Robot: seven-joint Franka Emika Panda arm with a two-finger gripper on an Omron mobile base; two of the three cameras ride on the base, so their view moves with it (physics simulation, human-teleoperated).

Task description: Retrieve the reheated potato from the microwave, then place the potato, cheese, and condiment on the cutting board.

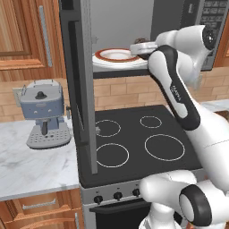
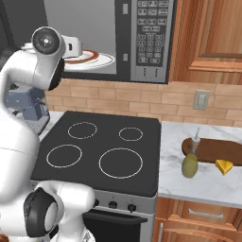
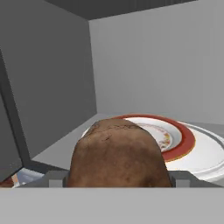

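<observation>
Warm wooden cabinets (image 2: pixel 208 33) and a tan brick backsplash (image 2: pixel 142 101) frame this kitchen, with one black glass stovetop (image 2: pixel 101 149) as the landmark; it bears four white ring burners and a row of round dark knobs along its front.

One microwave (image 2: pixel 151 40), a grey steel box, hangs directly above the stovetop. Its door (image 1: pixel 80 85) is swung wide open toward the stovetop's left side, and its keypad panel sits on the right. Inside rests one round plate (image 3: pixel 183 140), white with a red rim band and a patterned center.

Pale marble counters (image 2: pixel 208 184) lie on both sides of the stovetop. Left of it stands one blue-grey coffee machine (image 1: pixel 42 112) with a rounded top. Right of it lies one cutting board (image 2: pixel 222 150), a flat dark brown wooden oval. One condiment (image 2: pixel 190 163), an olive-green bottle with a rounded body and thin pale neck, stands at the board's near left end, and one cheese (image 2: pixel 224 166), a yellow-orange wedge, sits just in front of the board.

High above the stovetop, at the microwave's mouth, the gripper (image 3: pixel 118 178) has its fingers spread wide around one potato (image 3: pixel 118 155), a rough, cracked brown lump, pinched between them just in front of the plate.
</observation>
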